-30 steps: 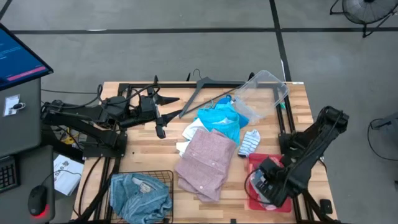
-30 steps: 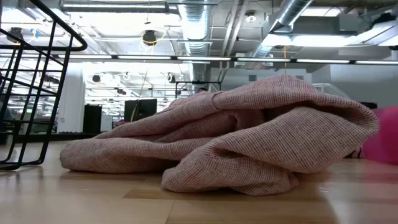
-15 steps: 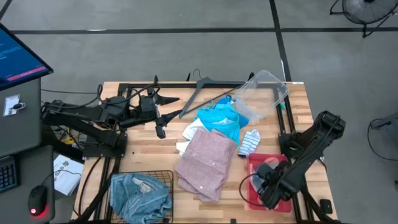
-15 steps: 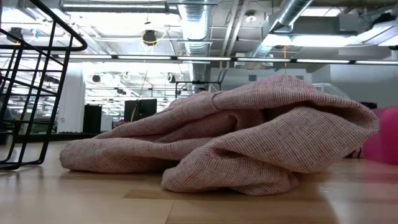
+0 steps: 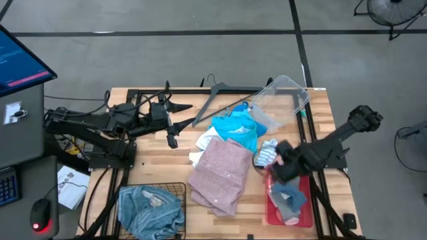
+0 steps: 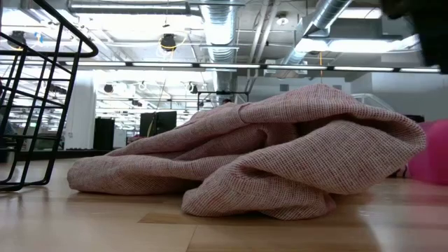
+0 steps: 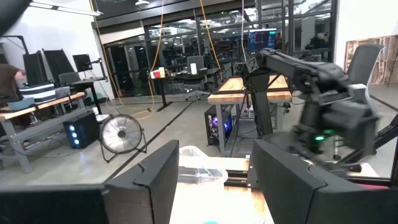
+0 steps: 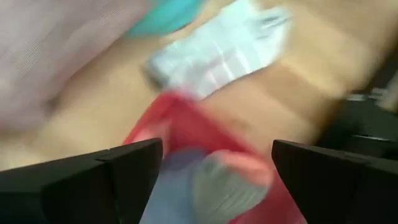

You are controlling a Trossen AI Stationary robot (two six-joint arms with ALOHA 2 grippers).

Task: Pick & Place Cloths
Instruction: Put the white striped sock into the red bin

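My right gripper (image 5: 279, 167) (image 8: 217, 180) moves open over the far end of a red tray (image 5: 273, 212). A grey-blue sock (image 5: 288, 199) (image 8: 199, 186) lies in that tray, under the fingers and untouched. A striped sock (image 5: 267, 152) (image 8: 217, 50) lies flat on the table just beyond the tray. The dusty pink cloth (image 5: 220, 175) (image 6: 266, 154) is heaped mid-table, with the turquoise cloth (image 5: 235, 130) and a white one (image 5: 199, 152) beside it. Blue denim (image 5: 150, 212) fills a wire basket. My left gripper (image 5: 172, 138) (image 7: 217, 186) waits open at the far left.
A clear plastic container (image 5: 280, 100) and a grey hanger (image 5: 220, 99) lie at the table's far side. The wire basket (image 5: 175, 190) (image 6: 35, 105) stands at the near left. Black frame rails (image 5: 301, 133) run along the table's right and far edges.
My right gripper has risen from the near end of the red tray and swung toward the far edge, still moving as it nears the striped sock. The grey-blue sock stays behind, lying in the tray where the gripper was.
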